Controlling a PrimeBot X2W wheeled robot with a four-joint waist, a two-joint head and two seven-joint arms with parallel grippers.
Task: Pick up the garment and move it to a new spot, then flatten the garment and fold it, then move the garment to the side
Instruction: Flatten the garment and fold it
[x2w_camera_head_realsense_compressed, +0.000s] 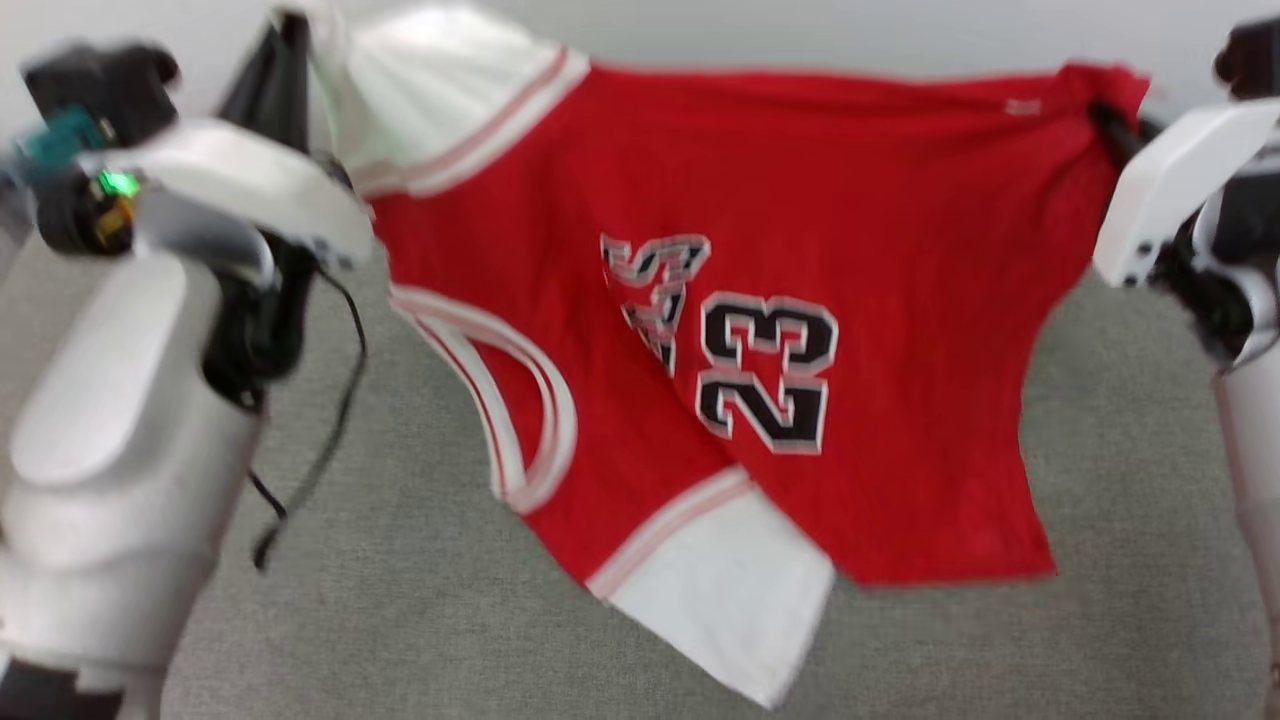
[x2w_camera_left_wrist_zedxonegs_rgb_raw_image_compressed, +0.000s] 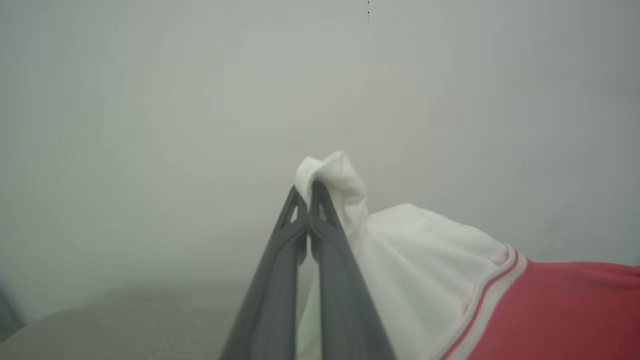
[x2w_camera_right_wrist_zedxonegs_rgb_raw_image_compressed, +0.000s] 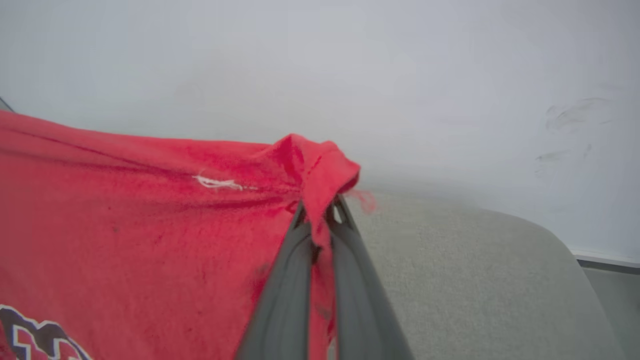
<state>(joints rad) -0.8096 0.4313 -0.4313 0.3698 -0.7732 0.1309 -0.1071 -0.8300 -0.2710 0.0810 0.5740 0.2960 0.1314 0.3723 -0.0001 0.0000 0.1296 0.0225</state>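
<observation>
Nearest to you, a white sleeve (x2w_camera_head_realsense_compressed: 730, 600) of the garment (x2w_camera_head_realsense_compressed: 780, 200) is hanging lowest, dangling over the grey counter (x2w_camera_head_realsense_compressed: 400, 620). Whether its tip is brushing the surface, you cannot tell from here. Just above it the "23" print (x2w_camera_head_realsense_compressed: 765, 375) is facing you, with a crease running beside it and folding the lettering to its left under.

Further up, the garment is stretching sideways between your two hands like washing on a line. Your left hand (x2w_camera_left_wrist_zedxonegs_rgb_raw_image_compressed: 306, 192) is pinching together on a bunched tip of the other white sleeve, and the cloth is poking up past its fingertips. Your right hand (x2w_camera_right_wrist_zedxonegs_rgb_raw_image_compressed: 320, 210) is clamping a gathered red corner at the opposite end, with the fabric draping over its fingers. Both hands are sitting at the garment's top edge, well apart, with the body of the shirt sagging below and between them. Beyond them the pale wall (x2w_camera_right_wrist_zedxonegs_rgb_raw_image_compressed: 350, 60) is standing behind the counter.

As for progress, you are in the first part, by my reading. The garment is lifted and in carriage, but it is not yet laid down at a new spot. Flattening, folding and shifting it aside are all waiting to be done.
</observation>
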